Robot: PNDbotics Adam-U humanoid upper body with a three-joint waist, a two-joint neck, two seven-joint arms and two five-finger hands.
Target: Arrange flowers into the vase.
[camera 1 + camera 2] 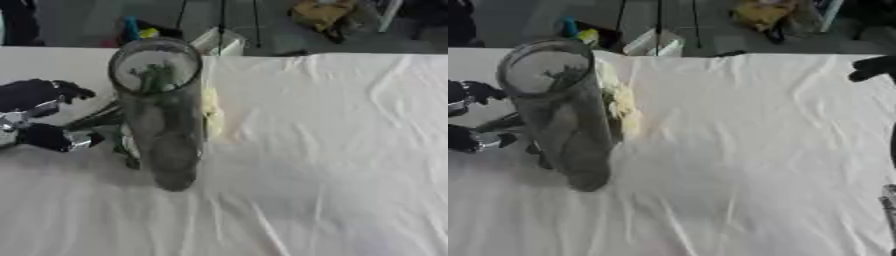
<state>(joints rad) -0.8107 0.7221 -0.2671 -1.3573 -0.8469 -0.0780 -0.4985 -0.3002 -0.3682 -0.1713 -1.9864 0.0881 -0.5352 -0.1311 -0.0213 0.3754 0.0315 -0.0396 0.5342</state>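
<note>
Glass vase (162, 120) stands just right of the left hand (44, 112), whose curled fingers seem to hold green stems (101, 117). A sideways push could tip the vase.

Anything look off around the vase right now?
Nothing spilled or broken. The glass vase stands upright on the wrinkled white cloth. Yellow flowers lie behind it, and the left hand is beside it.

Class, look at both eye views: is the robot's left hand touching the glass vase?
Cannot tell. In the left eye view the left hand sits close beside the glass vase, but green stems and blur hide whether any gap remains.
</note>
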